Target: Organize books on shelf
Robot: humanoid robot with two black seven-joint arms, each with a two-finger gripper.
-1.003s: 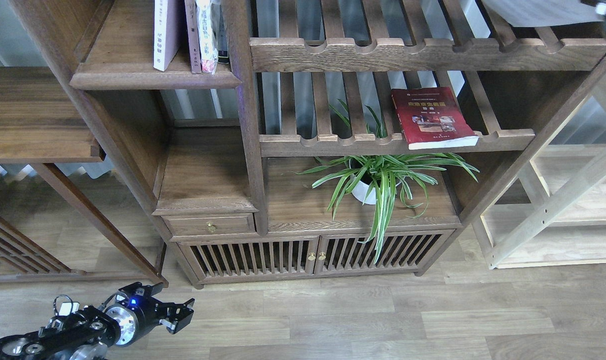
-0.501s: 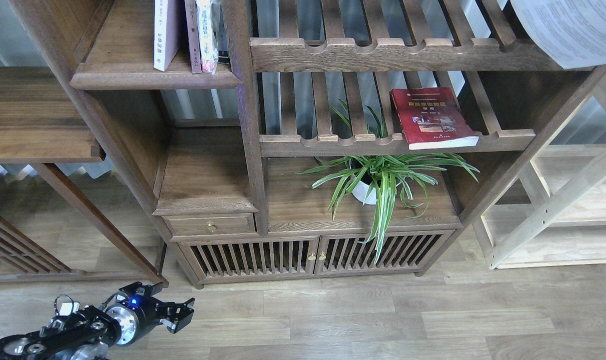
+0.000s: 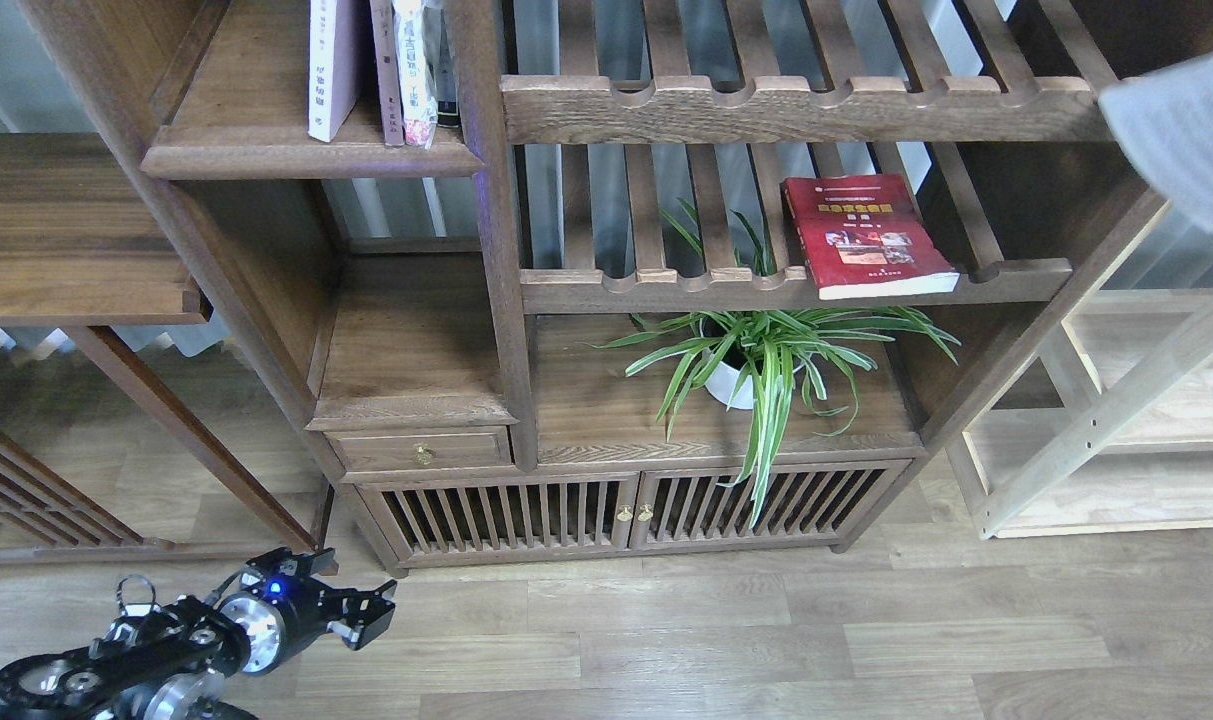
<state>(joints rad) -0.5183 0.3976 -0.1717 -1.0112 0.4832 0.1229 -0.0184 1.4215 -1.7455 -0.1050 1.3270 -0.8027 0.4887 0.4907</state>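
The shelf (image 3: 306, 160) is the solid dark-brown board at the upper left. A pale lavender-white book (image 3: 331, 70) stands on it. A thin dark book and a yellow-green book with a white spine (image 3: 416, 75) stand to its right, against the post. The red book with the gold title (image 3: 866, 235) lies flat on the slatted rack at mid right. My left gripper (image 3: 351, 600) hangs low at the bottom left above the floor, open and empty, far from all the books. My right gripper is out of view.
A blurred pale grey sheet-like thing (image 3: 1181, 135) covers the upper right edge; what holds it is hidden. A potted spider plant (image 3: 756, 365) stands on the cabinet top under the red book. A pale light-wood unit (image 3: 1116, 420) stands at the right. A drawer and slatted doors are below.
The pale thing at the upper right moved down and to the right; half a second ago it showed printed text. My left gripper shifted slightly. The books have not moved.
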